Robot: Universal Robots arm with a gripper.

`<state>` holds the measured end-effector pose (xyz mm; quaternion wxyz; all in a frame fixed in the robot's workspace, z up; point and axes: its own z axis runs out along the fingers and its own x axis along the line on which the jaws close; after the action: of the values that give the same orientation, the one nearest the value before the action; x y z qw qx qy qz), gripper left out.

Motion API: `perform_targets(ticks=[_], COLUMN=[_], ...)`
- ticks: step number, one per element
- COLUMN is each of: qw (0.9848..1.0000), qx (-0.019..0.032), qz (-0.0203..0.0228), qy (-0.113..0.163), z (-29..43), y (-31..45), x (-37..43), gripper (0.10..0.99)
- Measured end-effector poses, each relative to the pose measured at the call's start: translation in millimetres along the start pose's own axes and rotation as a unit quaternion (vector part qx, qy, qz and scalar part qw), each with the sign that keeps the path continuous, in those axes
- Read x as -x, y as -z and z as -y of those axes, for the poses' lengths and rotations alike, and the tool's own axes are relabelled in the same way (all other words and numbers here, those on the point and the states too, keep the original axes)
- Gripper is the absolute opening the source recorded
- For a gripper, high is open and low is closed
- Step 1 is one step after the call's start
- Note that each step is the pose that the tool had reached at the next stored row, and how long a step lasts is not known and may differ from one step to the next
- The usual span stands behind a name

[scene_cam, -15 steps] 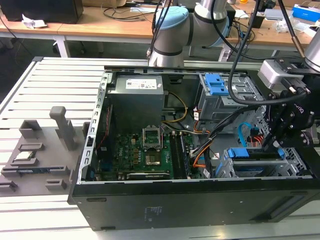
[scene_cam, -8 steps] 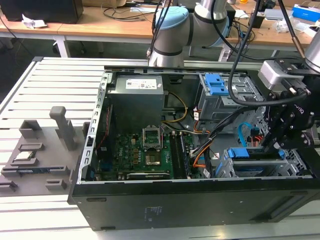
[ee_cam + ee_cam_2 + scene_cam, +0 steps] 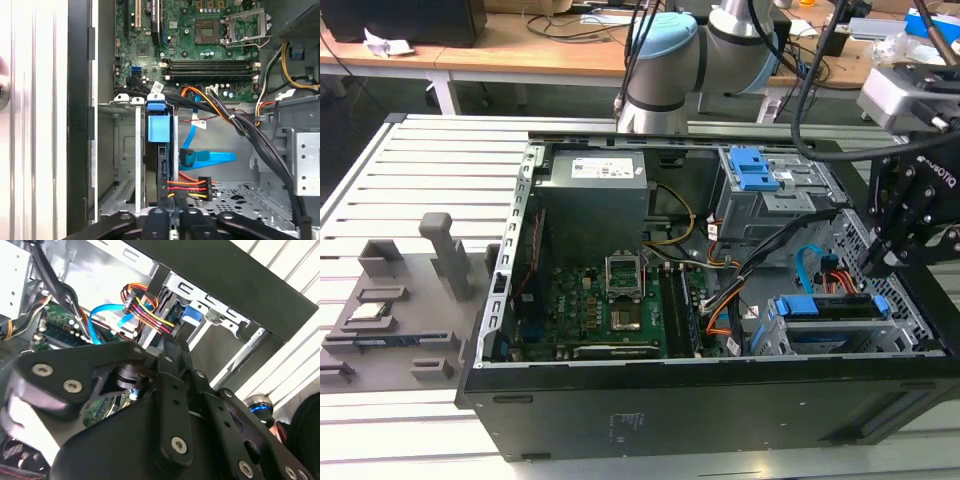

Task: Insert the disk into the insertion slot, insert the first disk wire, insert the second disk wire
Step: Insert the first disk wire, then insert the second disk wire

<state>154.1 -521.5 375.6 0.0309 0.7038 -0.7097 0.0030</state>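
Observation:
The disk (image 3: 825, 308) stands in its blue carrier inside the insertion slot (image 3: 772, 335), the low silver bay at the front corner of the open computer case on the exterior view's right. In the first wrist view the disk (image 3: 162, 167) shows edge on, between the slot's walls (image 3: 122, 150). My gripper (image 3: 873, 268) hangs over the disk's rear end, fingers close together. A red, yellow and black disk wire (image 3: 186, 190) runs in under the fingertips (image 3: 158, 220) at the disk's edge. A blue disk wire (image 3: 210, 159) lies loose beside the disk, its plug free. The second wrist view shows both wires (image 3: 150, 315) ahead of the gripper (image 3: 167, 347).
A taller grey cage with a blue latch (image 3: 755, 170) stands behind the slot. A thick black cable bundle (image 3: 770, 250) crosses from it to the motherboard (image 3: 610, 300). The power supply (image 3: 595, 190) fills the back. A grey fixture with parts (image 3: 390, 300) lies outside the case on the exterior view's left.

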Motion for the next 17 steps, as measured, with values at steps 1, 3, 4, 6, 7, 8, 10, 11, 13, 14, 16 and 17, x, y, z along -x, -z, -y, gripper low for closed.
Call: perform_targets(ticks=[1,3,4,6,7,8,10,11,13,14,16,17], qw=[1.0,1.0,1.0,1.0,1.0,1.0,1.0,1.0,1.0,1.0,1.0,1.0], qx=[0.0,0.0,0.0,0.0,0.0,0.0,0.0,0.0,0.0,0.0,0.0,0.0], qz=[0.0002,0.0004,0.001,0.002,0.0024,0.0027,0.0029,0.0029,0.0029,0.003,0.003,0.003], qy=[0.0,0.0,0.0,0.0,0.0,0.0,0.0,0.0,0.0,0.0,0.0,0.0], z=[-0.1,-0.2,-0.3,-0.4,-0.4,-0.4,-0.5,-0.5,-0.5,-0.5,-0.5,-0.5], y=[2.3,6.1,8.5,10.8,11.4,11.9,12.1,12.2,12.2,12.2,12.2,12.2], x=[0.5,0.6,0.4,0.4,0.3,0.3,0.3,0.3,0.3,0.3,0.3,0.3], gripper=[0.106,0.106,0.106,0.106,0.106,0.106,0.106,0.106,0.106,0.106,0.106,0.106])
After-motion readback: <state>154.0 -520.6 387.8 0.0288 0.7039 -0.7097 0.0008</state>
